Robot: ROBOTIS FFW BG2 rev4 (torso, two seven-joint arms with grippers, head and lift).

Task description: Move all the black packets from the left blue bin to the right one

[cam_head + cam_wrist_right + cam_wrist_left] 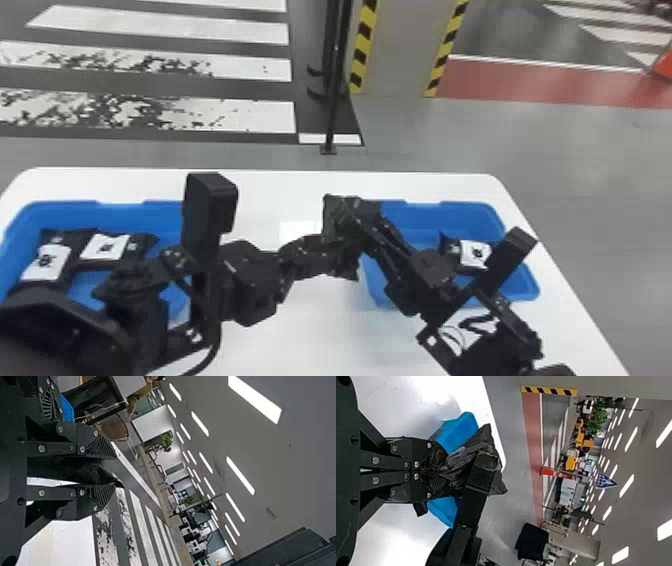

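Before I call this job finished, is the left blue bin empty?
Not empty: black packets with white labels lie inside the left blue bin.

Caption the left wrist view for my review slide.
Left hand clamped on a crinkled black packet, the right blue bin beyond.

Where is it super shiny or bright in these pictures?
Head view: a pale glare patch on the white table, between the left blue bin and right blue bin; left wrist view: more glare on it; right wrist view: bright ceiling lights.
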